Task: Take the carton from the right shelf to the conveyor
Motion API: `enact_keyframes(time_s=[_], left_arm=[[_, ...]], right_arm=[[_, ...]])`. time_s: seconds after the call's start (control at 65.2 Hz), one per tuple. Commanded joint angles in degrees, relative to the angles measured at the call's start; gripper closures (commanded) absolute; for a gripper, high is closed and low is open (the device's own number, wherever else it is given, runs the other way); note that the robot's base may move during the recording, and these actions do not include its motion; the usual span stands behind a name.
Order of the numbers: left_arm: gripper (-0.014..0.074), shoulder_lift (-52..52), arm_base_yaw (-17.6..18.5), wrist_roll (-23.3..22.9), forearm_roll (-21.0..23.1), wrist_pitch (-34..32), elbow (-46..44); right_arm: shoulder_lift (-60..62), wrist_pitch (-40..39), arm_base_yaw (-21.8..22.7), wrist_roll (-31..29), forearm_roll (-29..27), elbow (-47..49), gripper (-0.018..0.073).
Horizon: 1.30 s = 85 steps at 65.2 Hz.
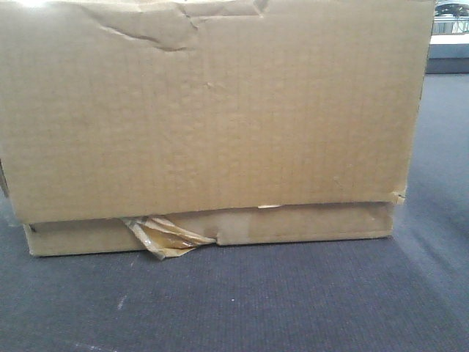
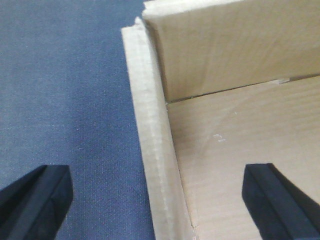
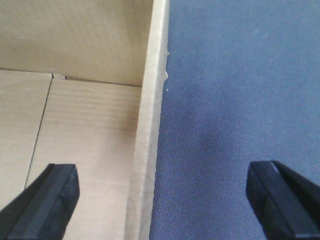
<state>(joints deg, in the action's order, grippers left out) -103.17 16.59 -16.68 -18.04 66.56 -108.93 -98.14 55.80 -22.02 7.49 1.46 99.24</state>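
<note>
Left gripper (image 2: 155, 200): black fingers spread wide, gripping nothing. I see one fingertip (image 2: 35, 200) over the belt and the other over the inside floor of the large plain brown corrugated cardboard carton (image 2: 240, 150), with the carton's side wall rim (image 2: 150, 130) running between them. Right gripper (image 3: 164, 200) is the mirror case: also wide apart and gripping nothing, straddling the opposite wall rim (image 3: 150, 125), inner finger (image 3: 45, 200) over cardboard, outer one over belt. I can't tell how high either sits above its rim. From the front view, the carton stands flat on the wide dark grey-blue ribbed conveyor belt (image 1: 256, 301) and fills most of the frame. There's a tangle of glossy amber tape (image 1: 165, 236) at the lower seam and a crease (image 1: 146, 37) near the top left.
</note>
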Motion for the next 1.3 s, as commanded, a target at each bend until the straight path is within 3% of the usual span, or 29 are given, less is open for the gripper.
enact_keyframes(time_s=[0.0, 0.077, 0.184, 0.292, 0.46, 0.552, 0.798, 1.136, 1.289], left_arm=[[-0.0008, 2.29, -0.27, 0.16, -0.07, -0.65, -0.06], [-0.0002, 3.88, -0.27, 0.86, -0.07, -0.3, -0.06], [0.0034, 6.61, -0.92, 2.88, 0.06, 0.1, 0.18], [0.0143, 9.65, -2.66, 3.69, 0.44, -0.15, 2.08], [0.0445, 15.76, -7.64, 4.7, 3.69, -3.79, 9.79], [0.0635, 20.21, -11.3, 4.7, 4.71, -7.73, 17.25], [0.0603, 31.95, -18.76, 4.7, 7.13, -20.21, 39.16], [0.0603, 49.26, -19.3, 4.7, 7.51, -42.23, 67.36], [0.0603, 58.28, -19.3, 4.7, 7.51, -48.57, 75.64]], right_arm=[[2.49, -1.13, 0.25, -0.36, 0.75, 0.09, -0.0009], [4.01, -1.25, 1.0, -0.36, 0.86, 0.09, 0.0], [6.26, -0.85, 3.38, -0.36, 0.86, 0.09, 0.0099], [8.29, 1.13, 7.19, -0.48, 0.86, 0.09, 0.0311], [10.71, 3.45, 13.18, -0.48, 0.86, -0.73, 0.0651], [12.19, 3.43, 15.48, -0.48, 0.96, -3.03, 0.0626], [17.84, -3.95, 16.32, -1.57, 2.24, -17.09, 0.0627], [32.97, -23.83, 16.32, -1.57, 2.52, -47.04, 0.0627], [42.52, -32.92, 16.32, -1.57, 2.86, -59.75, 0.0627]])
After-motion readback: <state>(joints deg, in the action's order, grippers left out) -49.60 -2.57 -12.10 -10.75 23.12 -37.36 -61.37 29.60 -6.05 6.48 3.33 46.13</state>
